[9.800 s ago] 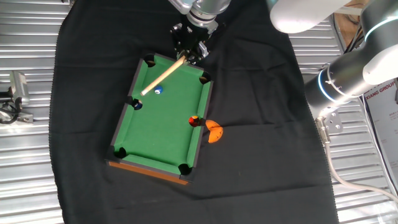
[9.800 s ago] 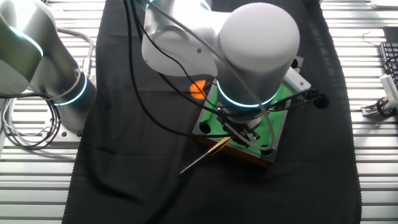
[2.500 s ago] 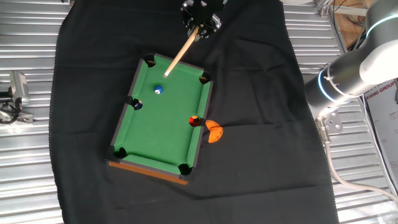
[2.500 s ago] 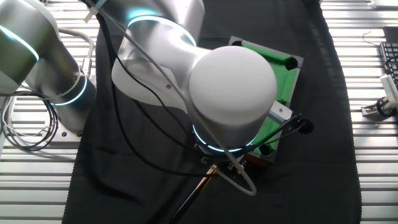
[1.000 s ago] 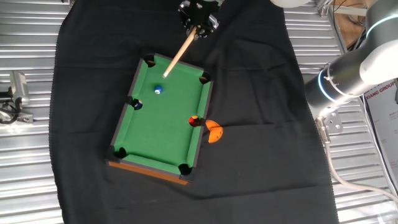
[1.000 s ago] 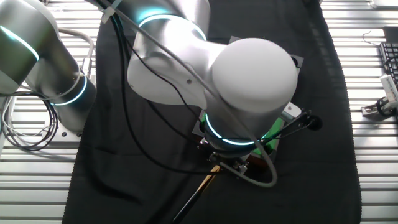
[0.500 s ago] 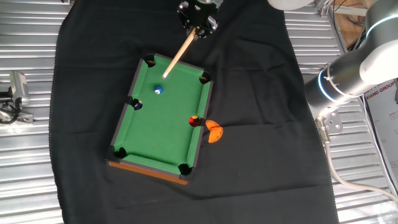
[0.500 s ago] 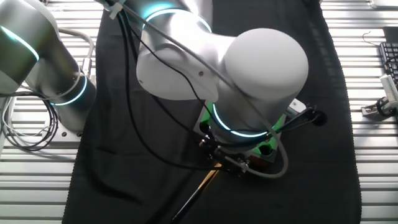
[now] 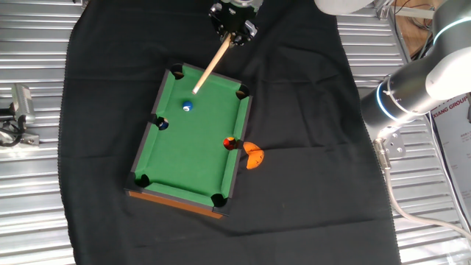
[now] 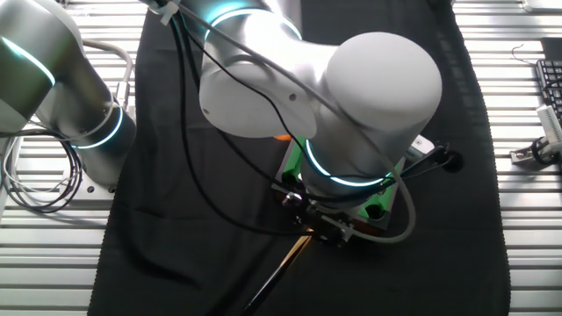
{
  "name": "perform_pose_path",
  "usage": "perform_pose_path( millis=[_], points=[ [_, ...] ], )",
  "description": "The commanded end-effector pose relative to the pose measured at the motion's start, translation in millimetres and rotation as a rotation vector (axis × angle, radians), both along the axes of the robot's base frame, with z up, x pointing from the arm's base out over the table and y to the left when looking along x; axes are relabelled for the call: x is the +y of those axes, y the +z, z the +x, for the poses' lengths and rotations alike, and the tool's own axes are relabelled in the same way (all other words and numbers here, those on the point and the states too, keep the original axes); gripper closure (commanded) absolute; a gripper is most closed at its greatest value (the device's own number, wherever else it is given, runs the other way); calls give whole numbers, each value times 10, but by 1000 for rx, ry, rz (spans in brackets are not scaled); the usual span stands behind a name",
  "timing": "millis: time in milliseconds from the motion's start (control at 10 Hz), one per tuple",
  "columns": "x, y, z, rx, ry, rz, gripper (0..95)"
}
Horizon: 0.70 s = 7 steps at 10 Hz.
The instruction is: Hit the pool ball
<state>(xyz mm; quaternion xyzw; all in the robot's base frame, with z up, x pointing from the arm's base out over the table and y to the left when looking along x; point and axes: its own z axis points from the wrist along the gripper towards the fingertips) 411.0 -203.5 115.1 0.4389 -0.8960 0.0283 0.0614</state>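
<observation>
The toy pool table (image 9: 193, 143) lay on a black cloth (image 9: 309, 110) spread over the ribbed metal tabletop (image 9: 37, 184), with its green felt ringed by a dark rail and six pockets. On the felt, the pool ball (image 9: 188, 107), bright light blue with a white spot, sat in the upper half, a little toward the left rail. A darker navy-blue ball (image 9: 163, 124) rested at the left side pocket, and a red-and-black ball (image 9: 230, 143) sat at the right side pocket. Just outside the right rail, an orange piece (image 9: 254, 155) lay on the cloth.

The claw (image 9: 234, 20) hung beyond the far end of the toy table, closed on the middle of a wooden cue stick (image 9: 213, 62). The cue slanted down across the far rail, and its tip stood just short of the pool ball without touching it.

In the other fixed view, the arm's bulky white joint (image 10: 378, 96) blocked most of the toy table, leaving only slivers of green. The claw (image 10: 318, 224) and the cue (image 10: 279, 268) showed beneath it. A keyboard (image 10: 549, 83) lay at the right edge of that view.
</observation>
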Motion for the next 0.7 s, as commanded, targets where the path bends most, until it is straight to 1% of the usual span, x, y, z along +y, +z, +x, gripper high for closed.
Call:
perform_pose_path(
  millis=[100,500,600,700],
  points=[
    [-1,2,-6,0,2,-1,950],
    [11,-2,5,3,5,-6,950],
    [15,-2,9,7,6,-12,950],
    [20,-3,13,6,7,-9,950]
  ],
)
